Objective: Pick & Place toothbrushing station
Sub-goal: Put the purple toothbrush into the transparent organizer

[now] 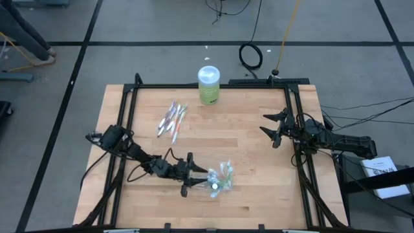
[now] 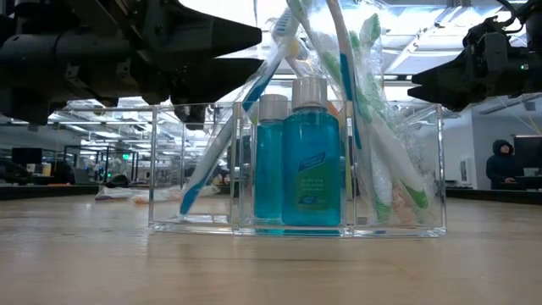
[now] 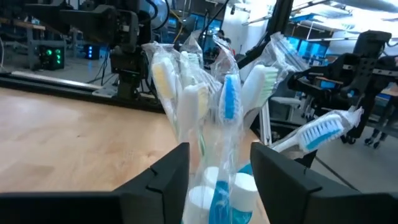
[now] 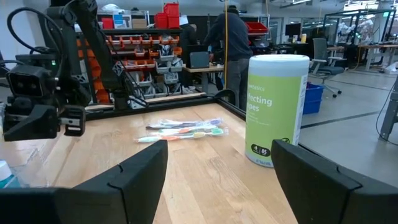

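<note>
The toothbrushing station (image 1: 220,178) stands on the table near its front edge. It is a clear plastic holder (image 2: 195,169) with compartments. It holds blue bottles with white caps (image 2: 312,161) and several wrapped toothbrushes (image 3: 211,93) standing up out of it. My left gripper (image 1: 197,180) is open. Its fingers stand on either side of the station's toothbrushes in the left wrist view (image 3: 219,162). My right gripper (image 1: 270,129) is open and empty at the table's right side, well clear of the station.
A green-and-white wipes canister (image 1: 208,85) stands at the table's far edge, also in the right wrist view (image 4: 277,109). Several loose wrapped toothbrushes (image 1: 172,120) lie on the far left part of the table. People stand in the room behind (image 4: 233,43).
</note>
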Tool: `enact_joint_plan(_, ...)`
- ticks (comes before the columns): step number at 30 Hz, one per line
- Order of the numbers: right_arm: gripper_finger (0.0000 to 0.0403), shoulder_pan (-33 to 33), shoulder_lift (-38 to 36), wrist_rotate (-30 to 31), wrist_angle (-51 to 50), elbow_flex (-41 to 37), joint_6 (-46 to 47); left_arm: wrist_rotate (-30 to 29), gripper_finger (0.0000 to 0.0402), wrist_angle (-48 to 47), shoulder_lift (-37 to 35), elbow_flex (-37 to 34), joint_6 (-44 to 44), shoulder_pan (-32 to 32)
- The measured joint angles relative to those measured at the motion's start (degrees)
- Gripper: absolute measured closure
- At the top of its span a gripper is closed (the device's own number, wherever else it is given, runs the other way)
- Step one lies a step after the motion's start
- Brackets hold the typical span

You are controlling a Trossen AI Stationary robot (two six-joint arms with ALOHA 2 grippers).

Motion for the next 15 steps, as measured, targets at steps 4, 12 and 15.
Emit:
enact_joint_plan(4, 0.0124, 0.0, 0.0, 0.0, 0.0, 0.0, 0.01, 0.04, 0.0216, 0.09, -1.35, -0.04, 2.17, 0.17)
enact_joint_plan(12, 0.0124, 0.0, 0.0, -0.01, 0.0, 0.04, 0.0, -2.14, 0.0213, -6.73, -14.2, -2.85, 10.26, 0.66)
enact_joint_plan(15, 0.0124, 0.0, -0.02, 0.0, 0.02, 0.07, -0.01, -5.57, 0.0213, -13.18, -22.53, -5.45, 12.87, 0.65)
